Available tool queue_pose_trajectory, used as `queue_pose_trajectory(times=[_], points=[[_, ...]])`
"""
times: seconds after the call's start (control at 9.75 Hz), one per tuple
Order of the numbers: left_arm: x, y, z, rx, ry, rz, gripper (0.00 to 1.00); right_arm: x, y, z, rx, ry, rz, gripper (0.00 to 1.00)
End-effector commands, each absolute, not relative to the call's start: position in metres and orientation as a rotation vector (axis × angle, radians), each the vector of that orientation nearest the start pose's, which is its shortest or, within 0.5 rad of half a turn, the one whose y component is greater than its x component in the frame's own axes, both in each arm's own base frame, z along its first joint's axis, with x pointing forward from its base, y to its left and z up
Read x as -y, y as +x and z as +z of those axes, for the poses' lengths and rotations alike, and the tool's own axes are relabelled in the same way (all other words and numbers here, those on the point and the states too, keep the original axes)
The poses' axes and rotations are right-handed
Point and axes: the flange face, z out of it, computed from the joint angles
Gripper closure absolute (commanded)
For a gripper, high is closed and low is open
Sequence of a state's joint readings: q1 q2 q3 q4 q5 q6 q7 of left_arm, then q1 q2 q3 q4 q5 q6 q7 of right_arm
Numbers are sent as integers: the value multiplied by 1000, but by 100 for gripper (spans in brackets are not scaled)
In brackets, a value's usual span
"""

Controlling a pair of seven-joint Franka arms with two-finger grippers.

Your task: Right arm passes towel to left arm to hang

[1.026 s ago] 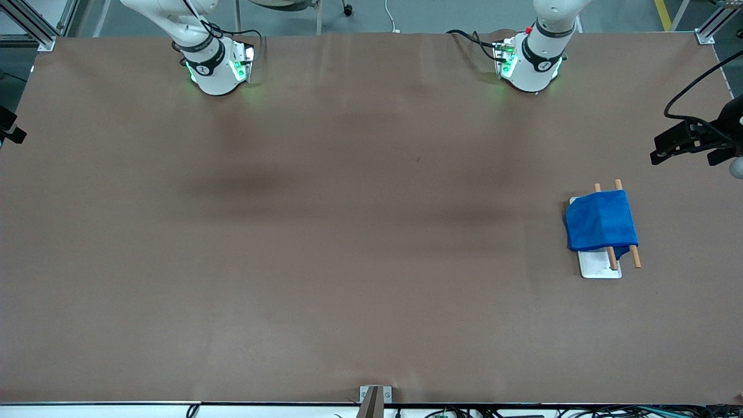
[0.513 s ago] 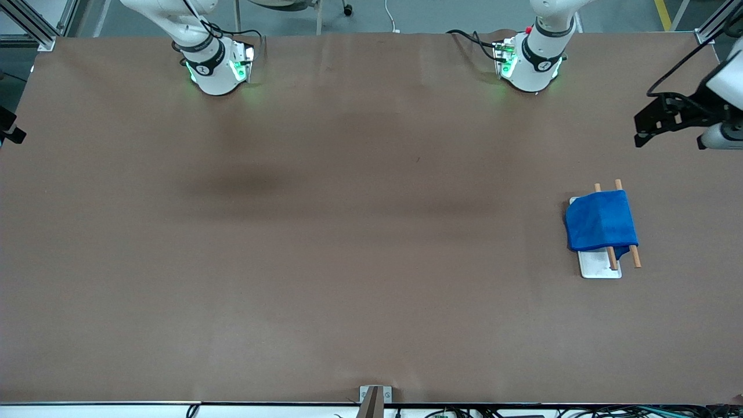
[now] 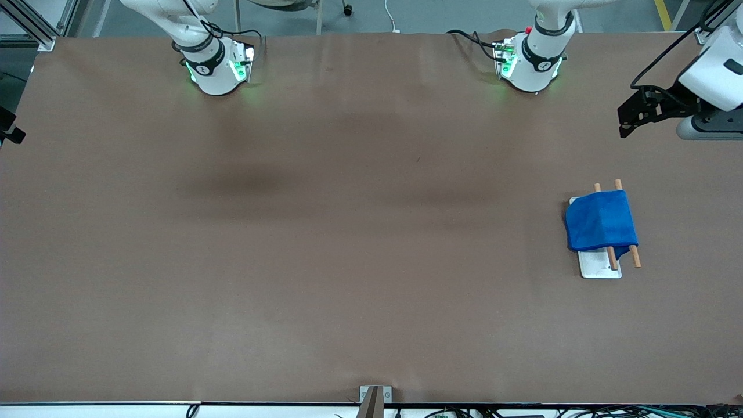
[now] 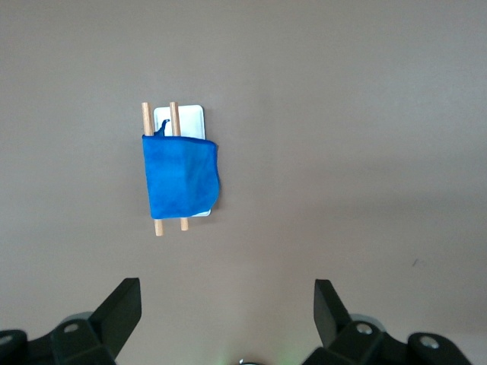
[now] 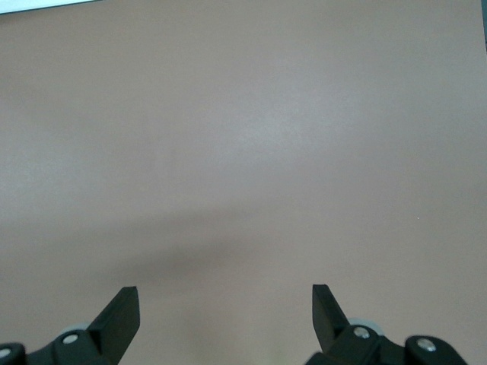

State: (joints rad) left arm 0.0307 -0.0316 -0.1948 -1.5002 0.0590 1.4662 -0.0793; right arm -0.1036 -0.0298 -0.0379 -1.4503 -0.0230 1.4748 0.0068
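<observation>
Blue towel [image 3: 601, 221] already drapes over two wooden rods [image 3: 634, 255] on the white tray [image 3: 598, 268], at four o'clock on the table [image 3: 348, 232] — hanging looks done. Left gripper [image 4: 227, 310] and right gripper [image 5: 225, 315] both gape wide, empty.

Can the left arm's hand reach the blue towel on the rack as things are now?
Probably yes. The left hand is open and empty, up over the table's left-arm end. The towel hangs over two wooden rods on a white tray, and nothing stands between them.
</observation>
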Motion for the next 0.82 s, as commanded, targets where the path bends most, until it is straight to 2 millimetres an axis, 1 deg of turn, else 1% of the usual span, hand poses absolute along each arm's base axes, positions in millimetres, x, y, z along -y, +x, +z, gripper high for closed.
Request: queue_pose_trajectory(times=[0.0,0.31,0.72], points=[[70,505,641,-92,-3117,36,0,80,527,691,-238,-3168,-81,0],[71,505,641,-101,-3116,38,0,82,527,691,-243,-3167,-81,0],[69,514,647,-146,-3109,21,0,82,527,691,-238,-3168,-81,0]])
